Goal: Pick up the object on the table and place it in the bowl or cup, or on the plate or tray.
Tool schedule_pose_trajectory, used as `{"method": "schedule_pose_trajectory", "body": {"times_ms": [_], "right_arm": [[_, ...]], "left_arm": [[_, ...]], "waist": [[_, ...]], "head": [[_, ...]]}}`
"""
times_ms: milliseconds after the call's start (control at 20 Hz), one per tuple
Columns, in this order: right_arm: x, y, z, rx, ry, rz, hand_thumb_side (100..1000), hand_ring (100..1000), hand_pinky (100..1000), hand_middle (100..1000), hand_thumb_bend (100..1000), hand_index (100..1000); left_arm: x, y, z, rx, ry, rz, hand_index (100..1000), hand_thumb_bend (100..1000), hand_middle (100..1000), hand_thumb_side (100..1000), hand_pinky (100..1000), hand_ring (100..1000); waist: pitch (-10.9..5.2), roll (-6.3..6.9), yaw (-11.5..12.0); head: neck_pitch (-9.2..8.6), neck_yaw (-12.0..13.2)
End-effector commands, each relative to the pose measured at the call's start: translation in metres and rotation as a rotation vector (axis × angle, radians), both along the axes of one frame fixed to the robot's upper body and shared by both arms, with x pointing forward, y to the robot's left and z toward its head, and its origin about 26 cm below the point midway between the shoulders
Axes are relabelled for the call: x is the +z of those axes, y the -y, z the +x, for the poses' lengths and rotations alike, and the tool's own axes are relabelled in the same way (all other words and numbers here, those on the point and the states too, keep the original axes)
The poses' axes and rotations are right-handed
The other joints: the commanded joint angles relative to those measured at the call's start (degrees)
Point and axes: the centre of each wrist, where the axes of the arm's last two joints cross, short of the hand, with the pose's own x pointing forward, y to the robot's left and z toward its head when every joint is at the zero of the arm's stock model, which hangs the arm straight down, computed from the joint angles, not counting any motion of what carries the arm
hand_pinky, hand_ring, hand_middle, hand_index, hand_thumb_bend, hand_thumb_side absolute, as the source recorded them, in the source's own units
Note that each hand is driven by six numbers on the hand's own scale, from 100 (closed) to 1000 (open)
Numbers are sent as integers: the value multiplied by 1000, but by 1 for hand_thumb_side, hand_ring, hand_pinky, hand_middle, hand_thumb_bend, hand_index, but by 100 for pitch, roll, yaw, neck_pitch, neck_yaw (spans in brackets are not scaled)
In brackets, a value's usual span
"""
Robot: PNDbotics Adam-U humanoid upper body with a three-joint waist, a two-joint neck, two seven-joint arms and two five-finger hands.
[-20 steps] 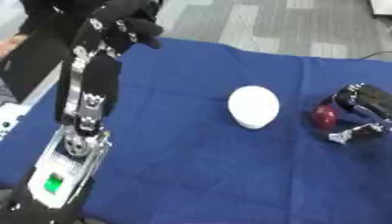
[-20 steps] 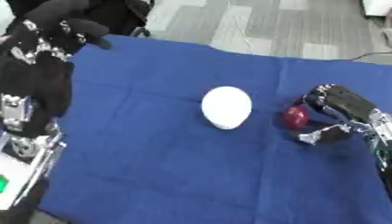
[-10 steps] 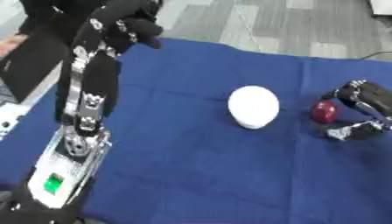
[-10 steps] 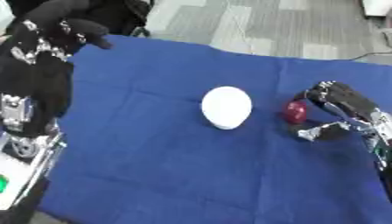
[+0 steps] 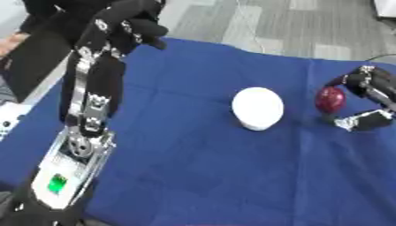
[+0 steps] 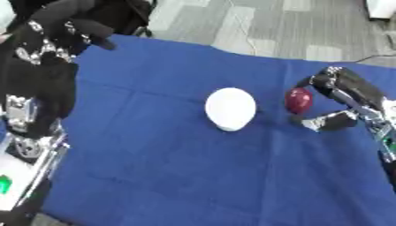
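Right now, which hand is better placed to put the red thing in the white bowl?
The right hand: its fingers are curled round the red thing, just right of the bowl. The left hand is raised at the far left corner, away from both.

- The worktop (image 5: pixel 201 176) is spread with a deep blue cloth (image 6: pixel 178 176) that reaches nearly to every edge in view, with soft creases running across it.
- Beyond the far edge of the cloth lies a floor (image 5: pixel 271 22) of grey planks or tiles in mixed light and dark shades.
- A thin dark cable (image 5: pixel 380 57) curves in at the far right, just past the cloth's edge.
- At the top right corner sits a pale, whitish shape (image 6: pixel 382 8) on the floor; I can't make out what it is.
- At the far left, beside the cloth, there is a strip of something orange-pink (image 5: pixel 9 44), too blurred to identify.
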Motion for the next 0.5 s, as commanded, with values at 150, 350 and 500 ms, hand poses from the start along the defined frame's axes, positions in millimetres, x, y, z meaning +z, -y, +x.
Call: {"method": "schedule_pose_trajectory", "body": {"times_ms": [150,350,500], "right_arm": [[36,-7,1,51,28,10,489,100,100,131,343,371],[41,-16,3,90,-1,43,492,100,100,128,334,376],[46,-22,4,114,-24,55,494,100,100,127,336,377]], "left_arm": [[7,-1,-3,-3,27,10,842,231,763,872,561,673],[9,0,-2,-9,31,6,842,232,763,872,561,673],[10,2,-2,-14,33,3,842,232,764,872,562,674]], "waist": [[-133,-9,10],[-124,-11,53],[-116,-17,95]], "head": [[-31,40],[-28,22],[-40,2]]}}
